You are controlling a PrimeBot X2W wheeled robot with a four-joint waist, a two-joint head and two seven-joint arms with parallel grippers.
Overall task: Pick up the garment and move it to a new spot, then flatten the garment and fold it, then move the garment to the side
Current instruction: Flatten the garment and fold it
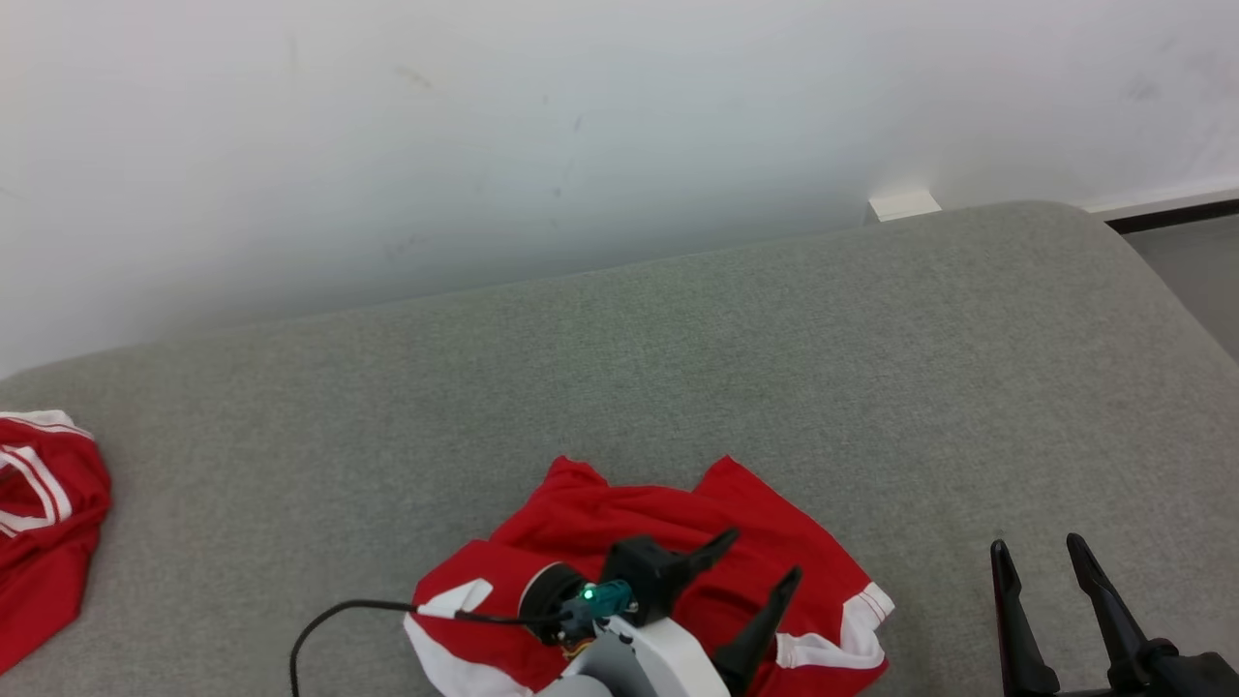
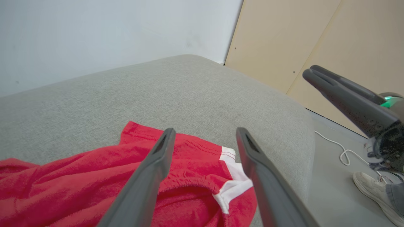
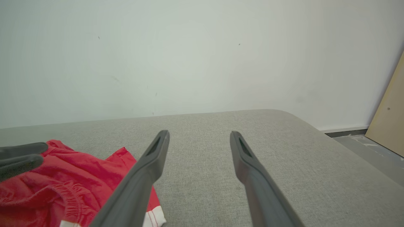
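Left end effector [image 2: 205, 135] spread wide, over red garment [image 2: 79, 176], grey cushion [image 2: 189, 91]

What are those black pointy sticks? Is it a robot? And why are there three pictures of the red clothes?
Yes, it is a robot with two arms. The black sticks are its fingers; each pair forms an end effector, its kind of hand.

One picture comes from a camera on its head, looking down. There the left end effector hangs over the red garment, and the right end effector waits beside it.

The other two pictures come from cameras on its wrists, looking along the fingers. That is why you see the same clothes three times.

The garment lies crumpled on a grey cushion. Another red garment lies far to the left. Both end effectors are open and hold nothing. A person's shoe stands on the floor.
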